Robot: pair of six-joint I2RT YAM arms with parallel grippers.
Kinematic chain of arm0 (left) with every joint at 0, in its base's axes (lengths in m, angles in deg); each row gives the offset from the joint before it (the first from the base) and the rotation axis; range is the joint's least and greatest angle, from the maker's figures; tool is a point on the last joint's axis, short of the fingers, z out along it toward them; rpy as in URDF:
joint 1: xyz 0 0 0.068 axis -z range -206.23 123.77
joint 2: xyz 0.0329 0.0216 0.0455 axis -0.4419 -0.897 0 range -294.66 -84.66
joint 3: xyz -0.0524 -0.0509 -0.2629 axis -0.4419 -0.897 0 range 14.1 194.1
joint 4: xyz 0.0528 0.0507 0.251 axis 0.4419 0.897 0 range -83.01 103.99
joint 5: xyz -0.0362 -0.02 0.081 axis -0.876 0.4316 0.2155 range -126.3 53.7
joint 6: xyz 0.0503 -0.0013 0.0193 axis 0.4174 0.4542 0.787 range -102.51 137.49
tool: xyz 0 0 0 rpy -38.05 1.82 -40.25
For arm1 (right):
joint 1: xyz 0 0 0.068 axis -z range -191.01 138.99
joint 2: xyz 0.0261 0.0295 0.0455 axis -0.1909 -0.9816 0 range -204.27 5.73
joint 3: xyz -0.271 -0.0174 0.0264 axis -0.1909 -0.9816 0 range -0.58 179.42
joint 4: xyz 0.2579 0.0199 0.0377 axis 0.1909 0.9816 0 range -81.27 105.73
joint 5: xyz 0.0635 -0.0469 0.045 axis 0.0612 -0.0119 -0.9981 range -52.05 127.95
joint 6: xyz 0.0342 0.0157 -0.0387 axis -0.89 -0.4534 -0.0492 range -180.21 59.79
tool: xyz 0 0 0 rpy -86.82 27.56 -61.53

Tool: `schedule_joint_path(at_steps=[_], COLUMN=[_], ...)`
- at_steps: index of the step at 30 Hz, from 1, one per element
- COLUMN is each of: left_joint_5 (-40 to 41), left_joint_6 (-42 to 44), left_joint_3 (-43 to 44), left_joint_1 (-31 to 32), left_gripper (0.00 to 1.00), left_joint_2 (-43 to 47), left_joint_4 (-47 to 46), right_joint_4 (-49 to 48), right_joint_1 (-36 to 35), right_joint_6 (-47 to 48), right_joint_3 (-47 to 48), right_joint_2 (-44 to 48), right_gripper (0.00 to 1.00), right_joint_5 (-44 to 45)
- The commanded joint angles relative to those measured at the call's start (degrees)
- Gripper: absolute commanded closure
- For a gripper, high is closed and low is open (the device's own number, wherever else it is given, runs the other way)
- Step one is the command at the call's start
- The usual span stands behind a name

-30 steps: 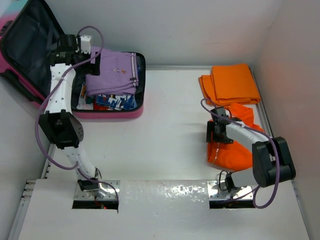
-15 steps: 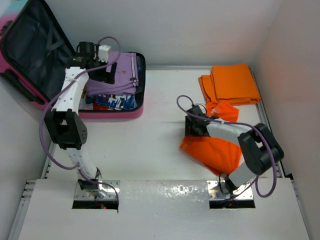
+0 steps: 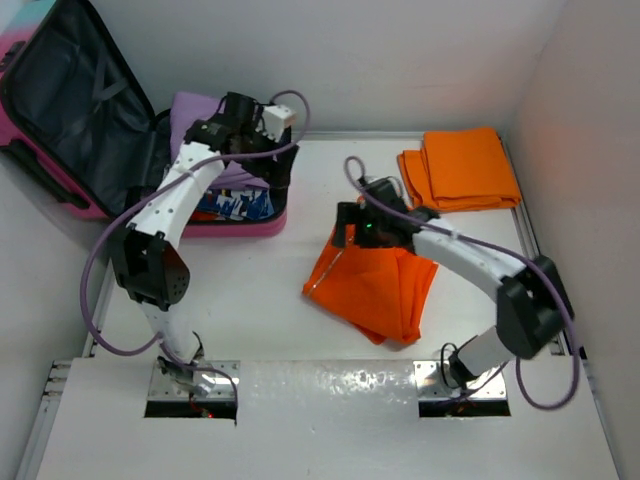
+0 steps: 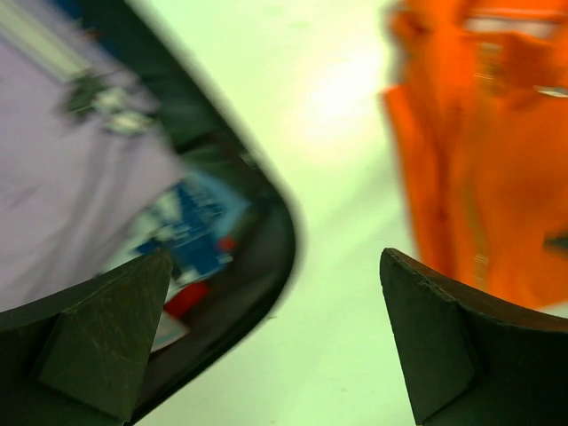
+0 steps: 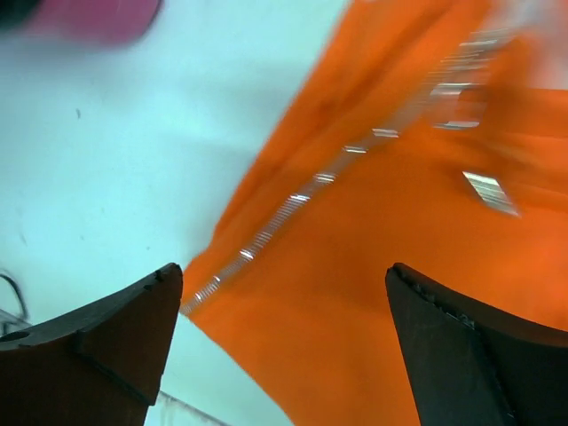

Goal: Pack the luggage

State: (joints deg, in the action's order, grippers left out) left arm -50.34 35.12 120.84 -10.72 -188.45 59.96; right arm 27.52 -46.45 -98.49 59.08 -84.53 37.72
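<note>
Luggage, count: one luggage (image 3: 240, 226), open, at the far left of the desk (image 3: 250, 310), close to the corner of the walls.
Luggage, facing: the base lies flat with its open side up. The lid (image 3: 70, 110) stands raised on its left and tilts back toward the left wall, dark lining showing.
Luggage, long axis: seems to run from the near side toward the back wall, with the hinge along the left. The angle leaves this uncertain.
Contents, count: one folded lavender garment (image 3: 195, 108) on top and blue printed packets (image 3: 235, 203) at the near edge. How many packets, I cannot tell.
Orange cloth, count: one loose orange garment (image 3: 375, 285) with silvery strips lies spread mid-desk. One folded orange pile (image 3: 465, 165) sits at the far right, well apart from the luggage. It looks like two folded pieces, not certain.
Arms, count: two. The left arm (image 3: 165, 210) reaches over the luggage and the right arm (image 3: 480, 260) reaches toward mid-desk.
Left fingers (image 3: 276, 162): spread wide with nothing between them, above the right rim of the luggage base. The wrist view shows the rim on one side and orange cloth on the other.
Right fingers (image 3: 346, 230): spread wide over the far left part of the loose orange garment. The wrist view shows no cloth pinched between them.
</note>
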Motion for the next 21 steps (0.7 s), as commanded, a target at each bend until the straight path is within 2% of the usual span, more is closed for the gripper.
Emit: schedule_joint_path(at_steps=[1,3,8,9,14,16,21], left_joint_5=[-6.51,-7.76,-4.25,-4.33,-5.64,-5.99,-4.59], left_joint_6=[-0.31,-0.14,1.18,0.83,-3.3,-3.39,-5.84], left_joint_3=[-0.21,-0.65,-3.28,-3.9,-8.64,-9.26,-10.41], left_joint_1=[3.73,6.71,16.64,18.57,19.56,20.52,21.14], left_gripper=[0.0,0.0,0.0,0.0,0.0,0.0,0.0], left_joint_2=[1.22,1.39,1.48,1.4,-2.03,-3.6,-8.26], left_joint_4=[0.64,1.26,2.84,2.75,0.91,0.12,-2.61], right_joint_4=[11.25,16.96,20.59,19.37,9.45,2.09,-6.71], right_joint_1=[6.86,11.07,16.98,18.9,26.46,26.74,26.83], right_joint_6=[-1.44,-2.24,-4.34,-6.0,-11.55,-12.25,-12.87], right_joint_3=[-0.58,-7.24,-16.23,-17.89,-30.2,-34.23,-40.12], right_joint_2=[9.47,17.44,26.09,27.4,32.07,31.64,27.42], right_gripper=[0.05,0.01,0.01,0.01,0.01,0.01,0.01], right_joint_5=[2.07,4.96,4.54,4.01,-1.51,-2.93,-7.41])
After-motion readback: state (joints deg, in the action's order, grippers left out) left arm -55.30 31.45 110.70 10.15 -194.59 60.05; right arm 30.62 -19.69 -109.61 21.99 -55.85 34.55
